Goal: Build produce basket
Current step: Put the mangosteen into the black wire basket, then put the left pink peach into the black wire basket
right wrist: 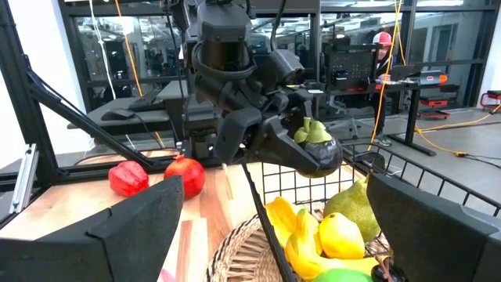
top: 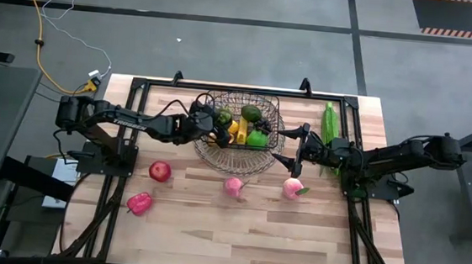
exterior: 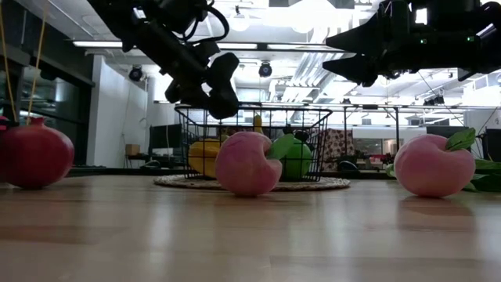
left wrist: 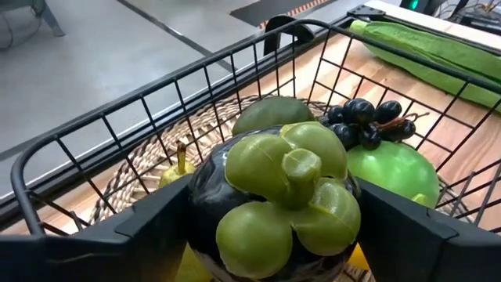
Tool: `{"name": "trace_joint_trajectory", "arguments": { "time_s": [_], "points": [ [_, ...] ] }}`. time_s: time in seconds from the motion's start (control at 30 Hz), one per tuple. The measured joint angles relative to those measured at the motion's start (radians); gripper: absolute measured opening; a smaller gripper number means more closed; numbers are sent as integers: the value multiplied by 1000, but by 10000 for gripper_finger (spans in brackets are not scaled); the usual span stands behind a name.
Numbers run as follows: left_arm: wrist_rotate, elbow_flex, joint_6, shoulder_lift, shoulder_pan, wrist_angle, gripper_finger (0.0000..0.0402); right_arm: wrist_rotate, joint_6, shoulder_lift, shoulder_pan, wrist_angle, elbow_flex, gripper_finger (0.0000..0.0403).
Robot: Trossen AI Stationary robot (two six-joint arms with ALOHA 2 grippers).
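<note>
One mangosteen between left pincer fingers

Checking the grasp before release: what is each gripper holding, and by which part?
The left gripper holds a dark round fruit with a green calyx by its sides, over the basket. The right gripper holds nothing, jaws open.
</note>
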Motion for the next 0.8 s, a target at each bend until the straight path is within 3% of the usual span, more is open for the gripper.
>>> {"name": "trace_joint_trajectory", "arguments": {
  "time_s": [0.3,0.47,0.7,0.8],
  "points": [
    [-51,0,58,0,0,0,364,0,0,0,0,0,0,392],
    [-45,5,86,-47,-4,-1,375,0,-1,0,0,0,0,392],
    [109,-3,132,-209,-83,-5,376,0,-3,0,0,0,0,392],
    [102,-38,148,-269,-173,-2,376,0,-3,0,0,-1,0,392]
  ]
}}
